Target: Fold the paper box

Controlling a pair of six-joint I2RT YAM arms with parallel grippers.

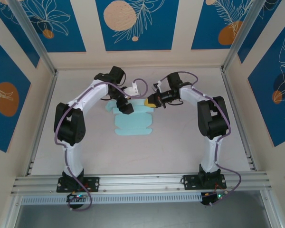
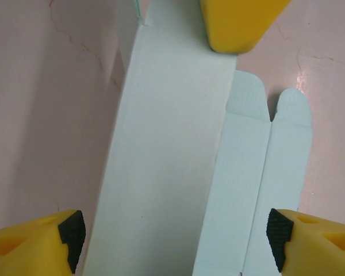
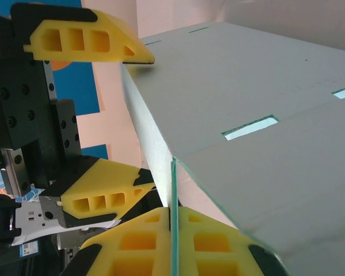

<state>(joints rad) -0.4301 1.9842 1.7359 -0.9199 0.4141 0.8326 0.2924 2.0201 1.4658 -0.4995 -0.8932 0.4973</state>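
**Right fingers pinch a raised panel of the paper box; left fingers spread around it**

The paper box (image 1: 133, 124) lies in the middle of the counter (image 1: 180, 137), a pale blue die-cut sheet. Most of it is flat, and its far part is lifted between the two arms.

In the overhead view the left fingers (image 1: 126, 107) hang over the sheet's far left part. The right fingers (image 1: 152, 101) meet its far right edge.

In the right wrist view the right fingers (image 3: 213, 244) are pressed together on a thin edge of the card, which stands upright between the two yellow pads. From that edge the raised panel (image 3: 247, 75) slopes up and away, with two narrow slots cut in it.

The left fingers (image 3: 83, 37) show in the same view, set wide apart at the panel's far end, one above it and one below. The upper tip sits right at the panel's corner; whether it presses on the card I cannot tell.

In the left wrist view the left fingers (image 2: 69, 244) stand spread to either side of the raised panel (image 2: 167, 161). One pad is just beside its edge, and the other is well clear over the flat part. Two rounded tabs (image 2: 293, 106) lie flat on the counter there. A yellow tip of the right fingers (image 2: 241, 23) touches the panel's far end.
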